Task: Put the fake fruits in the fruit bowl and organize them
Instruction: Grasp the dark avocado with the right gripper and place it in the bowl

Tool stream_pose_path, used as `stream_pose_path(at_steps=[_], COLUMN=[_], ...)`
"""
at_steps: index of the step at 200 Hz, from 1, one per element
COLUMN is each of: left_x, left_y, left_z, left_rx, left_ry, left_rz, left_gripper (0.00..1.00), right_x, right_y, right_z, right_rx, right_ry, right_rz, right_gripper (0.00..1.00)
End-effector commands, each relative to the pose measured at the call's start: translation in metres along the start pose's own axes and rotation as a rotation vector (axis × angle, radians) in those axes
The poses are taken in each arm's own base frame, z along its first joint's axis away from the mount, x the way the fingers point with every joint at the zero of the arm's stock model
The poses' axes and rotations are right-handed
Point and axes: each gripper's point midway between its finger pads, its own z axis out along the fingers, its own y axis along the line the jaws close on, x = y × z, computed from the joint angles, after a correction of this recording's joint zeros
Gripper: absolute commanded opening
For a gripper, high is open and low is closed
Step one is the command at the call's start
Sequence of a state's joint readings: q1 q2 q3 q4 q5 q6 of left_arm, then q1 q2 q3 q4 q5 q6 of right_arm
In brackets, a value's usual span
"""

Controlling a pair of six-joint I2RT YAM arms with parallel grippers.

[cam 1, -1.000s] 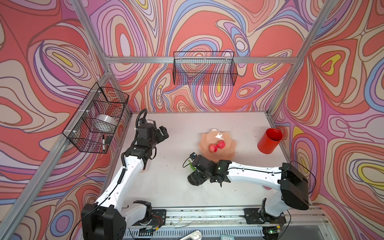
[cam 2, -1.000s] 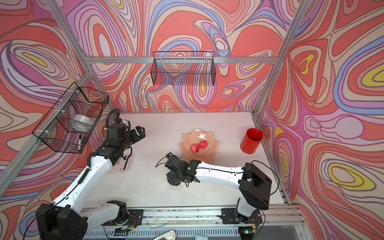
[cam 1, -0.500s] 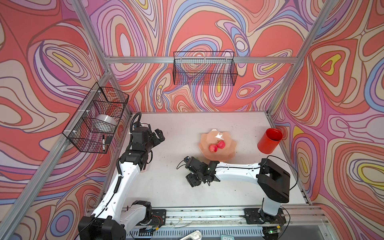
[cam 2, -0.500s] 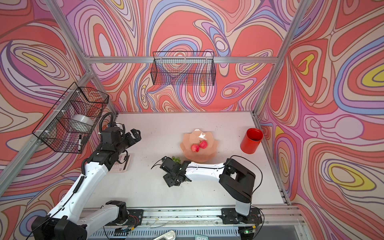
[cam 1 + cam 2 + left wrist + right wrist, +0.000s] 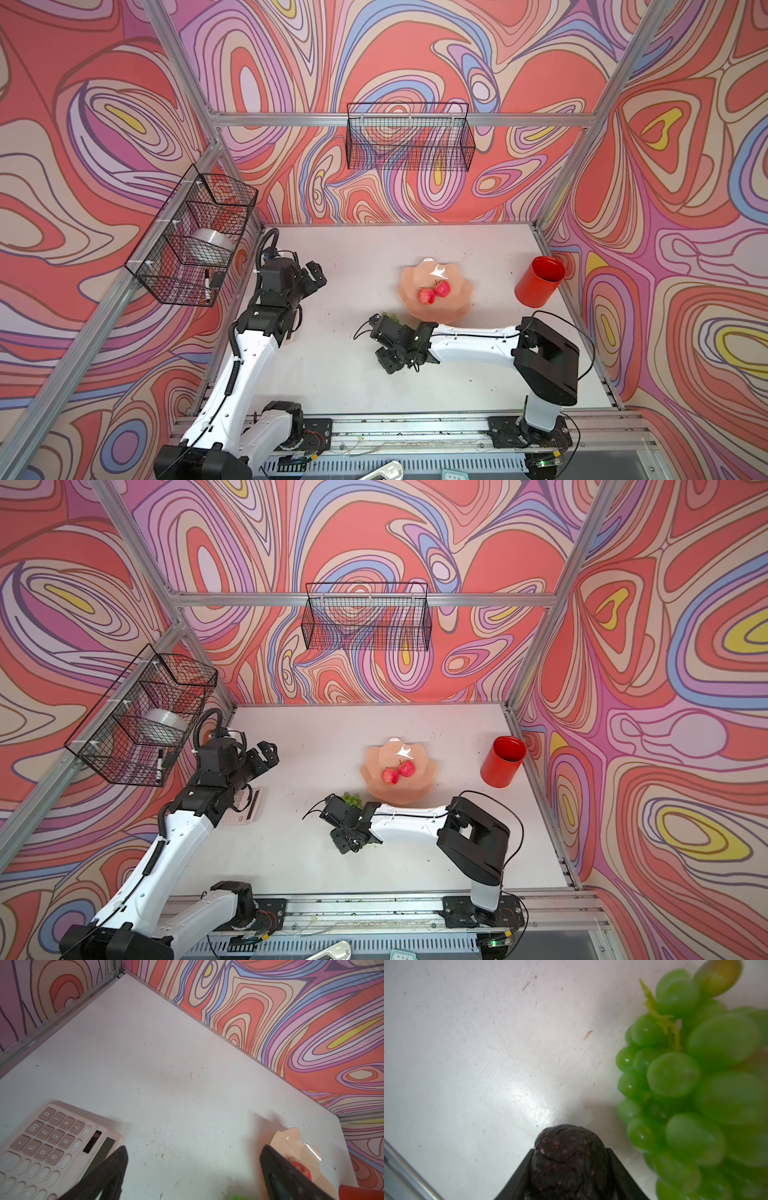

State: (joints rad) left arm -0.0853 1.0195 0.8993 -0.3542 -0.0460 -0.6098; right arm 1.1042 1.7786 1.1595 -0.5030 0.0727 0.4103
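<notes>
Gripping the avocado is the step I have in hand: in the right wrist view the right gripper has both black fingers pressed against the dark, bumpy fruit, one on each flank, with its blunt end poking out past the tips. I cannot tell whether it has left the table. The grapes lie just beside it on the bare surface, and in a top view they sit between my gripper and the near rim of the fruit bowl, where both apples already rest touching each other. So I judge the task about half done, with the avocado and grapes to go. Next I need a clean lift, high enough to clear the grapes and the scalloped rim, then a short carry to the bowl's free side so I don't knock the apples. The left gripper stands wide and holds nothing, parked near the calculator, well apart from the fruit.
</notes>
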Motion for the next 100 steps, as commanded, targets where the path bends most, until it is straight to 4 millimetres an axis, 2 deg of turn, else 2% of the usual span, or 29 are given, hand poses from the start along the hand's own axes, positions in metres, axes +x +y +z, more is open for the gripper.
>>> stream_pose_path(at_steps=[1, 30, 61, 86, 100], left_x=[0.0, -0.002, 0.0, 0.006, 0.008], left_y=[0.007, 0.007, 0.009, 0.009, 0.01], left_z=[-0.003, -0.006, -0.007, -0.005, -0.004], left_rx=[-0.023, -0.022, -0.021, -0.01, -0.01], left_ry=[-0.009, -0.012, -0.012, 0.002, 0.013], left_rz=[0.011, 0.015, 0.011, -0.001, -0.004], left_gripper=[1.0, 1.0, 1.0, 1.0, 1.0], right_x=[-0.04, -0.067, -0.106, -0.135, -0.147], right_y=[-0.009, -0.052, -0.131, -0.191, -0.215], right_z=[-0.056, -0.091, -0.115, -0.11, -0.099], right_rx=[0.0, 0.02, 0.172, 0.278, 0.298], right_ry=[-0.126, -0.187, -0.301, -0.388, -0.399], right_rz=[0.05, 0.128, 0.161, 0.137, 0.11], right_gripper=[0.45, 0.45, 0.45, 0.46, 0.46])
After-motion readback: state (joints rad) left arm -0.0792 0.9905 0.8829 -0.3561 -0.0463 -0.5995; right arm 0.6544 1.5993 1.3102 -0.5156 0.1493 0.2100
